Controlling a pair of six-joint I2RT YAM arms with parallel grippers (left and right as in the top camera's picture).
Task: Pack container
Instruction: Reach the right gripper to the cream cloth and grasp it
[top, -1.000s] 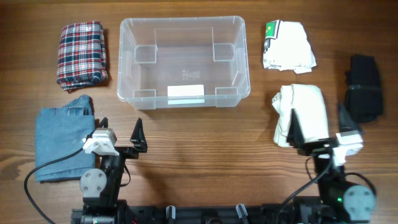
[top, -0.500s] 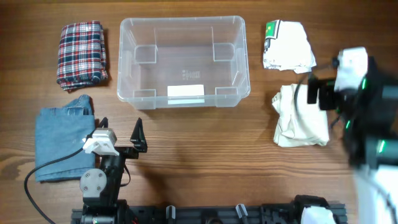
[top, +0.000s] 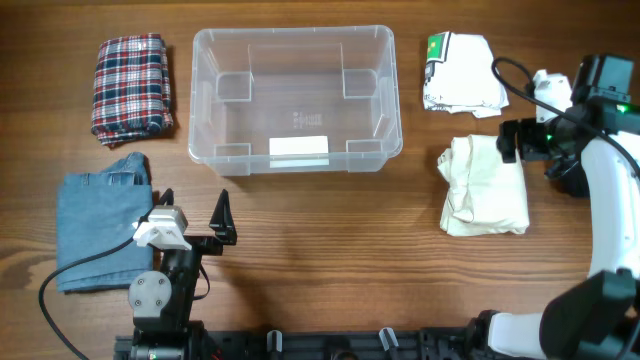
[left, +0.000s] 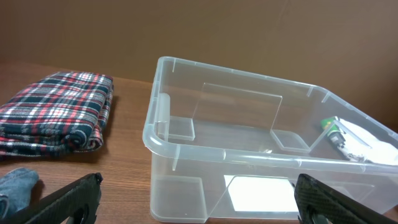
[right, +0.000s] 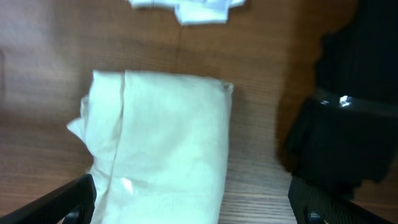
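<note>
Right of the container (top: 296, 32), the right gripper (right: 193, 194) hung splayed over the cream garment (top: 485, 185), likely to grasp it; the left gripper (top: 193, 212) idled, splayed and empty.

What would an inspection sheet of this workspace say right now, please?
Surface: wooden table, brown grain.
Job's things: clear container upright, nothing inside; plaid garment, denim garment, white printed garment, cream garment and black garment lie folded outside it.
Clutter: nothing seen.
Grippers: left gripper open, holding nothing, near the front edge; right gripper open above the cream garment.
Cables: black cable from the left arm crosses the denim garment; right arm's cable arcs over the white printed garment.
Surroundings: plain brown wall behind the table.
</note>
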